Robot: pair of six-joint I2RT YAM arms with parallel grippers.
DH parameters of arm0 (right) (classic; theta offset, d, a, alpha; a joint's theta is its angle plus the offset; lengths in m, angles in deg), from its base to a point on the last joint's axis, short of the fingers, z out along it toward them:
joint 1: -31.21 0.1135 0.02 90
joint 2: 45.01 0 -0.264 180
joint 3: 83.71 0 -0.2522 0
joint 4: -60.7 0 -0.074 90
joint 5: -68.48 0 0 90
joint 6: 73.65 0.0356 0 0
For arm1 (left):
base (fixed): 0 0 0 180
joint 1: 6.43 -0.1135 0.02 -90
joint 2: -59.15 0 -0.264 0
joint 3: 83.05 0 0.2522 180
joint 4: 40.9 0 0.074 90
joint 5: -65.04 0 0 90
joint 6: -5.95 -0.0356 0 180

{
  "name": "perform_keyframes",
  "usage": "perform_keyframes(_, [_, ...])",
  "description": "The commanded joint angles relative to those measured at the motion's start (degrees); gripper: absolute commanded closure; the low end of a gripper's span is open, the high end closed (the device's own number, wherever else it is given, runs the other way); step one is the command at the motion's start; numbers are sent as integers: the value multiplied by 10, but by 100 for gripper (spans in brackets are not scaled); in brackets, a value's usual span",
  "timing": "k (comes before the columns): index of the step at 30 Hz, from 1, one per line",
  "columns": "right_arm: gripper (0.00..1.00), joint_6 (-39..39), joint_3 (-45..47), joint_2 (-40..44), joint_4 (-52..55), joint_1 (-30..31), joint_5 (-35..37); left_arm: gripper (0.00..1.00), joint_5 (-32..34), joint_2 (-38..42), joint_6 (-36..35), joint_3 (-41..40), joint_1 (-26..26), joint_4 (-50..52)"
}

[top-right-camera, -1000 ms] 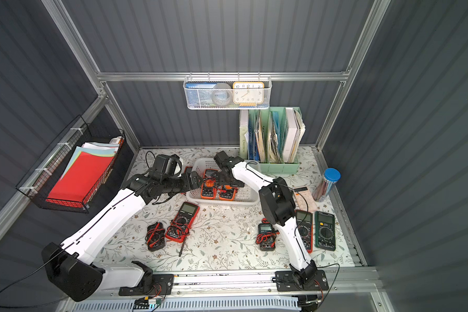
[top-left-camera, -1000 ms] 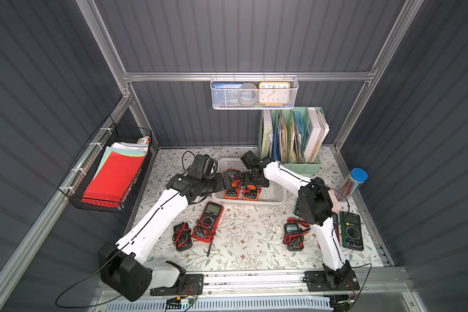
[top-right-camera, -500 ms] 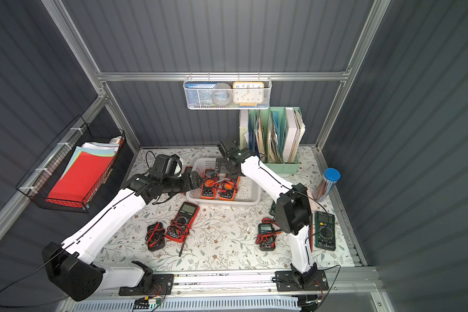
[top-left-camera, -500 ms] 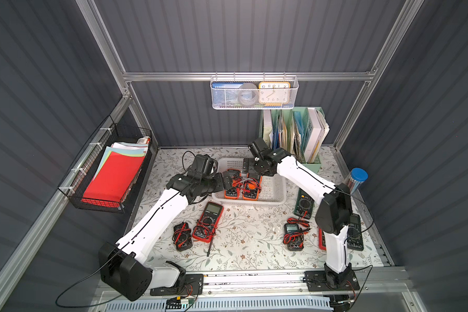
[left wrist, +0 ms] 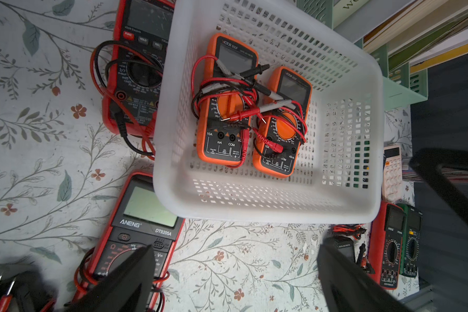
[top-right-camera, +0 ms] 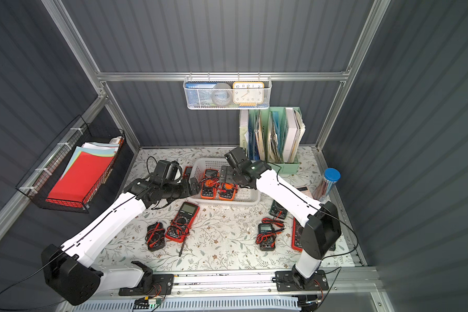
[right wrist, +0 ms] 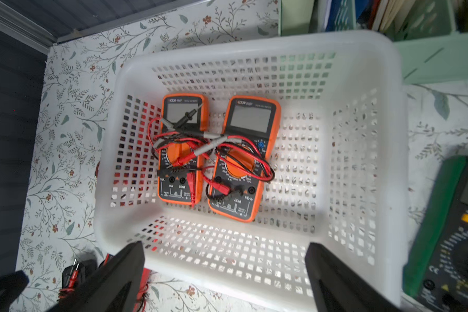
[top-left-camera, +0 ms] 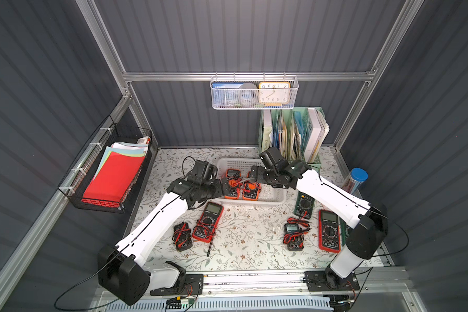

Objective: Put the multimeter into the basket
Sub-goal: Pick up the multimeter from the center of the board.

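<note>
The white perforated basket (top-left-camera: 254, 201) (top-right-camera: 229, 201) stands at the back middle of the table. Two orange multimeters (top-left-camera: 232, 183) (top-left-camera: 251, 189) lie side by side in it, wrapped in red and black leads, clear in the left wrist view (left wrist: 227, 102) and the right wrist view (right wrist: 243, 159). My left gripper (top-left-camera: 225, 186) (left wrist: 234, 251) hovers open at the basket's left front corner, holding nothing. My right gripper (top-left-camera: 254, 173) (right wrist: 224, 247) hangs open over the basket, with nothing between its fingers.
On the table lie a red multimeter (top-left-camera: 208, 222), a small black one (top-left-camera: 182, 236), another small black one (top-left-camera: 293, 236), a red one (top-left-camera: 328, 231) and a green one (top-left-camera: 304, 202). A further red one (left wrist: 135, 75) lies left of the basket. A green file holder (top-left-camera: 292, 135) stands behind.
The right arm's elbow has swung out to the right and toward the front, while its open gripper stays over the basket. The left arm has barely moved.
</note>
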Motion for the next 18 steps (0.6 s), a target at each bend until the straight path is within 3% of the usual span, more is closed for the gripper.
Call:
perform_keyframes(1, [1,29,53,50,-10,-1,39,1,-19,6,-3,-11,1,4])
perform_keyframes(7, [1,36,163,153,12,-30,85,1,-34,-32,2,9,35,-22])
perform_keyframes(18, [1,25,264,244,41,-173,44,1,-40,-182,-2,120,129,-77])
